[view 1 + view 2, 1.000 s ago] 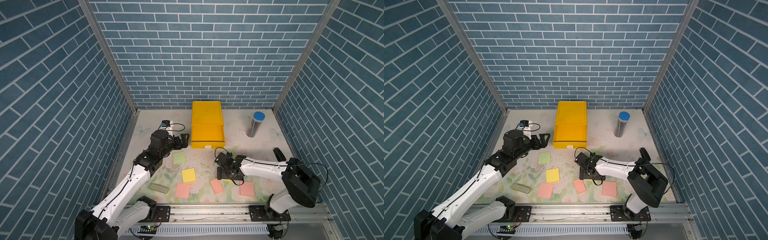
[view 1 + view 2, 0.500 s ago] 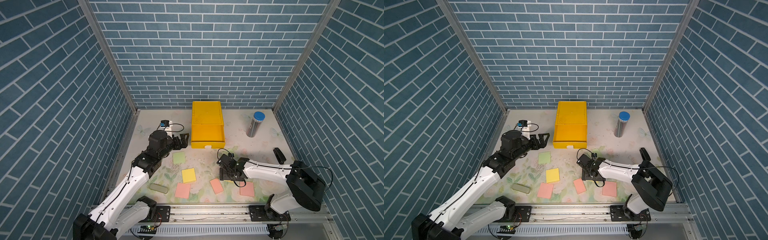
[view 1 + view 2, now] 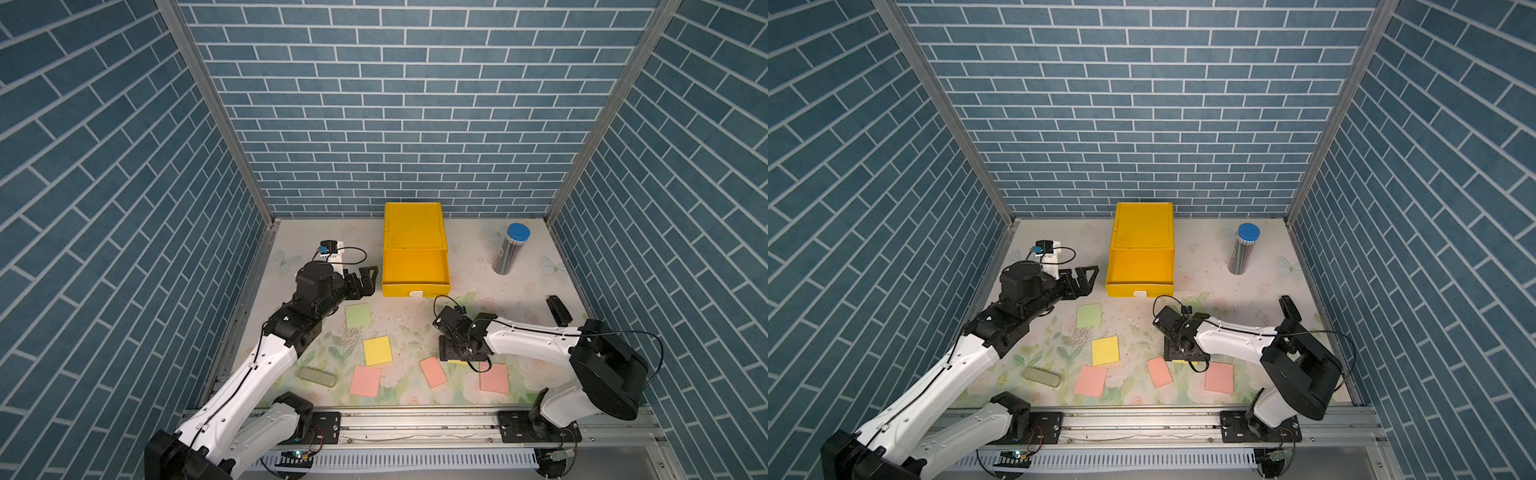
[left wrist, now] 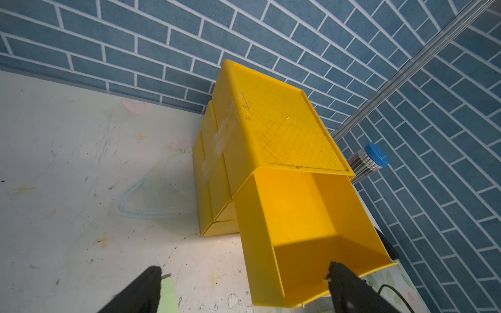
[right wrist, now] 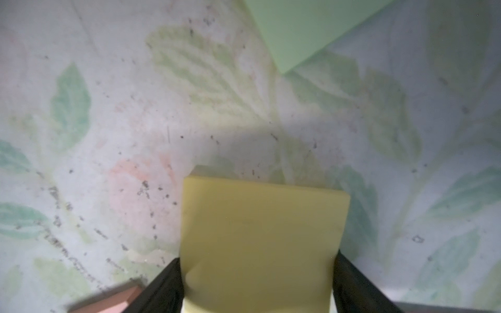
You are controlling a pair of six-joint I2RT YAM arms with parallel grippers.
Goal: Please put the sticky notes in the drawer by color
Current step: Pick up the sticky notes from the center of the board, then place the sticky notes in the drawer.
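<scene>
While the left pincer [image 3: 368, 280] hovered wide beside the open drawer [image 3: 415, 287], the right pincer [image 5: 257, 258] in front of it clamped a yellow note [image 5: 263, 216] for sorting.

This is a robotics lab test cell, not a lived-in room. Three walls [image 3: 415, 124] papered with a blue brick print box in a small surface [image 3: 478, 257] covered by a floral sheet, with bare aluminium posts [image 3: 216, 112] at the corners. Two white and black robot arms, left [image 3: 249, 374] and right [image 3: 528, 338], stand on a metal rail [image 3: 415, 428] along the front. Loose cables and a slotted cable duct [image 3: 395, 459] run beneath it.
</scene>
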